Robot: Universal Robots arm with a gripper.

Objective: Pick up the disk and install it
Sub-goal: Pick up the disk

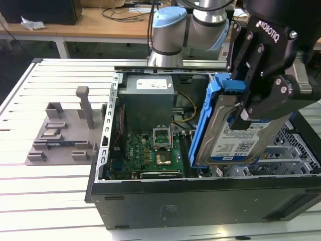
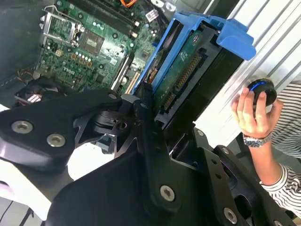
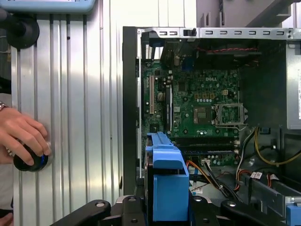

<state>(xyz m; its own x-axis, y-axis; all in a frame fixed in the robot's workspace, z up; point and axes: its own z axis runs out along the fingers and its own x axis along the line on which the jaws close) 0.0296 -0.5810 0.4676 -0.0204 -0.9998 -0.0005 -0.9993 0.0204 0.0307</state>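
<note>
Exterior view: the gripper (image 1: pixel 244 116) is clamped on the disk (image 1: pixel 235 138), holding it on edge and tilted over the open computer case (image 1: pixel 200 203), toward the exterior view's right of the motherboard (image 1: pixel 150 150). A grey fixture (image 1: pixel 60 135) sits on the tabletop (image 1: pixel 45 201) beside the case. Second wrist view: the disk's blue carrier (image 2: pixel 225 33) and circuit-board face rise between the black fingers (image 2: pixel 150 141); a person's hand (image 2: pixel 251 113) grips a black knob (image 2: pixel 262 89). First wrist view: the carrier's end stands before the motherboard, and the hand grips the knob on the ribbed tabletop

the disk (image 1: pixel 228 143) sits in the gripper (image 1: pixel 244 116), above the case (image 1: pixel 200 201).
</note>
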